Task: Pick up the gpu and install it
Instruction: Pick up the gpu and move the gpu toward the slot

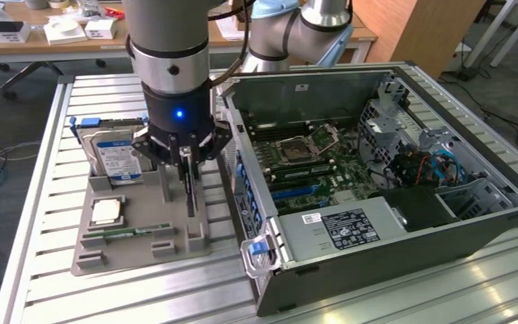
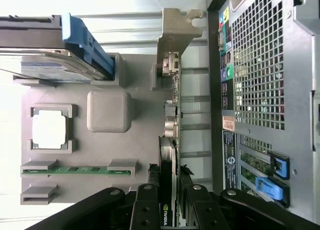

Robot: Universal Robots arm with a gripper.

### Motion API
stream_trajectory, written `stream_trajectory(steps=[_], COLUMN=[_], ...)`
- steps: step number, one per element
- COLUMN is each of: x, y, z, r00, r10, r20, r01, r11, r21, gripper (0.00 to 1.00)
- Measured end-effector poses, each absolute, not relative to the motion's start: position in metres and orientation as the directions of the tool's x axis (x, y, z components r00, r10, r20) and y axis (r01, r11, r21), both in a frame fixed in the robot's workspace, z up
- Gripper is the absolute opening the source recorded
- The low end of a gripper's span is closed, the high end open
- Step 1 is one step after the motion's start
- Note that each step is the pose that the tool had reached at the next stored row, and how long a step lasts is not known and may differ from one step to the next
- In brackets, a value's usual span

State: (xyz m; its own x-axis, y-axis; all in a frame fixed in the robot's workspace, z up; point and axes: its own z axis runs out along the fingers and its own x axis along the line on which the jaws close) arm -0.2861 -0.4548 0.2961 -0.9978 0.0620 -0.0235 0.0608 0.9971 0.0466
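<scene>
While the fingers (image 2: 148, 202) are pinching the gpu (image 2: 168, 157) across its thickness, one on each face, the card is hanging in the air above the grey holder tray (image 2: 142, 140). Its silver bracket (image 2: 175, 30) is sitting well away from the grip.

Because the hold is lying far from that bracket end, the card is at risk of tipping as it is carried. A tilted card could be catching on the case walls on its way in. One finger is bearing on the fan-shroud side, so too hard a squeeze is risking the plastic and too light a one is risking a slip.

Beside the card, the RAM stick (image 2: 75, 169), the processor chip (image 2: 49, 129) and the hard drive (image 1: 115, 156) are resting in their own pockets, near enough for a swinging card to be clipping them. On the other side, the open computer case (image 1: 403, 246) is standing just beside the tray, and its rear wall is offering an edge for the bracket to be striking.

Above all this, the gripper (image 2: 169, 200) is pointing straight down. The arm (image 1: 170, 67) is rising vertically over the tray.
</scene>
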Motion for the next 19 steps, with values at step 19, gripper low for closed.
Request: stream_trajectory(steps=[19], x=[-0.286], y=[-0.455], z=[0.339], r00=[-0.998], r10=[0.062], r20=[-0.024], r01=[0.061], r11=[0.997], r21=[0.046], gripper=[0.26])
